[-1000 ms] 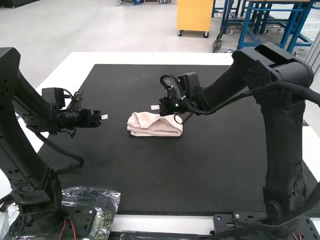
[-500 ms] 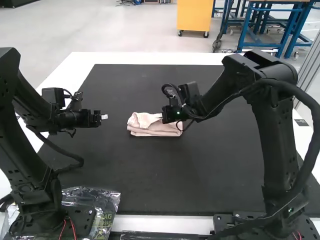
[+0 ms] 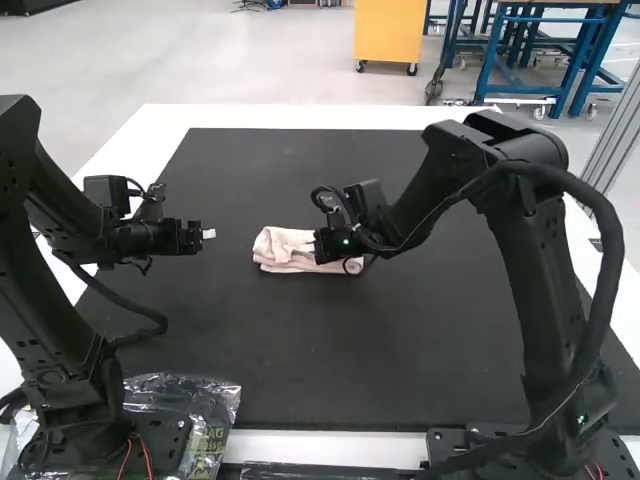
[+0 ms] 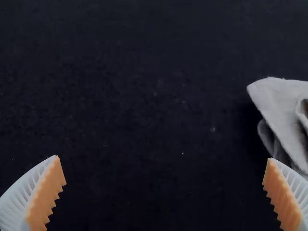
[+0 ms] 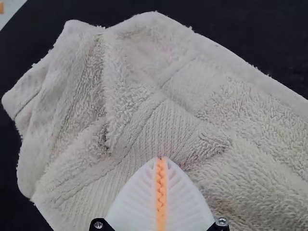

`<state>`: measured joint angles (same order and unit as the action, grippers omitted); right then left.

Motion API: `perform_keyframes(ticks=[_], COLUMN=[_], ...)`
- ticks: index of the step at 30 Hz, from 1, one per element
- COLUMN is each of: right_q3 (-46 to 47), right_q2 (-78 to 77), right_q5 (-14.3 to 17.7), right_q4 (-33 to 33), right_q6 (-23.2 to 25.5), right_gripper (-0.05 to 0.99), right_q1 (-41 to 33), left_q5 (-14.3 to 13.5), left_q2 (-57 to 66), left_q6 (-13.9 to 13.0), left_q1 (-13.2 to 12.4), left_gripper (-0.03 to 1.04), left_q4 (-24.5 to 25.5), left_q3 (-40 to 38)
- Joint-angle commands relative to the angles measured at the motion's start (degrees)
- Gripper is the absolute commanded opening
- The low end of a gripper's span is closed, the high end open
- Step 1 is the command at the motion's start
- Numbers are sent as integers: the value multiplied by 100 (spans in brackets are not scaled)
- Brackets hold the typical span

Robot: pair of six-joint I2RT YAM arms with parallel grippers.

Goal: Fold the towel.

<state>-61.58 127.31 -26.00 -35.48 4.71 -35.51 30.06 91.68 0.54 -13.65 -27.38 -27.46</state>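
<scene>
Two grippers are positioned over the work surface. Right gripper (image 3: 328, 246): located at the towel (image 3: 283, 246); its white ribbed fingers (image 5: 132, 202) are together, and their orange pads (image 5: 161, 192) meet along a central line. The fingertips point into the cloth near a ribbed band; whether they press on it or pinch a fold cannot be determined. Left gripper (image 3: 209, 234): located apart from the towel, on its left side; its fingers are spread wide, with only dark surface between them. A corner of the towel appears beyond one finger in the left wrist view.

Towel: pale pink, folded into a compact, layered bundle, with an uneven upper surface. The right wrist view shows looped pile, the ribbed band and several creases running across the top layer. The bundle rests on the black mat (image 3: 350, 350), toward the far side from the arm bases. The mat lies on the white table (image 3: 330, 445). A crinkled plastic bag (image 3: 215, 400) sits beside the base of the left arm (image 3: 60, 330).
</scene>
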Motion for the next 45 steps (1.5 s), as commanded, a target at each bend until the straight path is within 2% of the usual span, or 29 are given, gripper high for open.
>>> perform_keyframes(ticks=[1, 5, 8, 10, 15, 16, 19, 21, 22, 23, 26, 28, 33, 35, 43, 45], right_q3=[-56, -47, -82, -126, -416, -434, -486, -486, -486, -469, -328, -126, 463, 700, 1271, 1307], right_q2=[181, 242, -180, -610, -1788, -2052, -2904, -3484, -3775, -4073, -5067, -5805, -7659, -8433, -11526, -12150], right_q5=[-54, -72, -81, -81, -54, -54, 16, 218, 280, 297, 324, 622, 807, 860, 877, 1000], right_q4=[-99, -161, -125, -20, 613, 657, 859, 1070, 1184, 1272, 1483, 1492, 1606, 1817, 2898, 3162], right_q6=[-49, 39, 188, 215, 399, 505, 654, 654, 645, 628, 645, 636, 601, 592, 592, 592], right_gripper=[-2, -2, -2, -2, -1, 7, 42, 76, 90, 92, 92, 92, 92, 92, 92, 92], right_q1=[-62, -26, 26, 123, 545, 659, 984, 1186, 1283, 1397, 1766, 2013, 2540, 2733, 3296, 3313], left_q5=[96, 140, 131, 131, 114, 114, 79, 70, 70, 61, -71, -255, -923, -1143, -1591, -1688], left_q2=[-177, -229, -414, -599, -1064, -1161, -1495, -1759, -1899, -2040, -2532, -2901, -4000, -4510, -7015, -7674], left_q6=[34, 78, 360, 456, 852, 887, 1001, 1133, 1194, 1282, 1432, 1441, 1432, 1432, 1458, 1458], left_q1=[-6, -15, -6, 11, 354, 433, 697, 864, 943, 1013, 1207, 1295, 1418, 1418, 1409, 1391], left_gripper=[97, 97, 97, 97, 97, 97, 97, 97, 97, 97, 97, 97, 97, 97, 97, 97], left_q4=[-57, -75, -207, -198, 198, 347, 707, 909, 997, 1085, 1226, 1252, 1261, 1243, 1147, 1182], left_q3=[74, 31, -75, -242, -954, -1130, -1604, -1912, -2061, -2202, -2474, -2553, -2439, -2290, -1543, -1385])
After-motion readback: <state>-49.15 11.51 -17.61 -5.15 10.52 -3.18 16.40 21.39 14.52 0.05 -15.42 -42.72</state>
